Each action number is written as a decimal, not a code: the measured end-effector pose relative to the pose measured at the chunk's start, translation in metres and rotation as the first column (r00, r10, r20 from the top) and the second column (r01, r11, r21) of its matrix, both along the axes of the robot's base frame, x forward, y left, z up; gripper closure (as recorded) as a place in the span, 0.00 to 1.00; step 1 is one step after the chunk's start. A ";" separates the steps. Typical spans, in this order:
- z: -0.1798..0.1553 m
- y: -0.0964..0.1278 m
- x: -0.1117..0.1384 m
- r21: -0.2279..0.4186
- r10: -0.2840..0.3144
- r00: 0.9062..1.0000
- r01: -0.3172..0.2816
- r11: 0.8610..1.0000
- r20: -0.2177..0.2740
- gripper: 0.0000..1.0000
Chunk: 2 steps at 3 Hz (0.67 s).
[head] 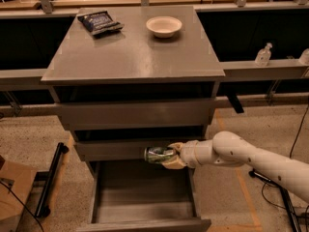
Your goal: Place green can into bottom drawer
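Note:
The green can (pixel 158 154) lies on its side in my gripper (pixel 173 155), which is shut on its right end. The white arm reaches in from the lower right. The can hangs in front of the middle drawer's face, just above the back of the bottom drawer (pixel 145 212). That drawer is pulled fully out toward the camera, and its inside is a bare grey box.
The grey cabinet top (pixel 133 52) carries a dark blue chip bag (pixel 100 22) at the back left and a white bowl (pixel 164 26) at the back. A clear bottle (pixel 263 55) stands on the right ledge. A black stand (pixel 52 178) lies on the floor to the left.

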<state>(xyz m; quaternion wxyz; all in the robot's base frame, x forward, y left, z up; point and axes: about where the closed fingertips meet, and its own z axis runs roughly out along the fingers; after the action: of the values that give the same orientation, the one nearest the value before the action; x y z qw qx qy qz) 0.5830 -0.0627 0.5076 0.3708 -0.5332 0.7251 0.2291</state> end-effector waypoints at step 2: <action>-0.113 0.004 -0.017 0.068 -0.061 0.989 0.070 0.995 -0.135 1.00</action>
<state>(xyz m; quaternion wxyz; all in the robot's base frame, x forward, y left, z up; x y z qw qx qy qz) 0.5663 -0.0590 0.3947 0.3483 -0.4788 0.7564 0.2780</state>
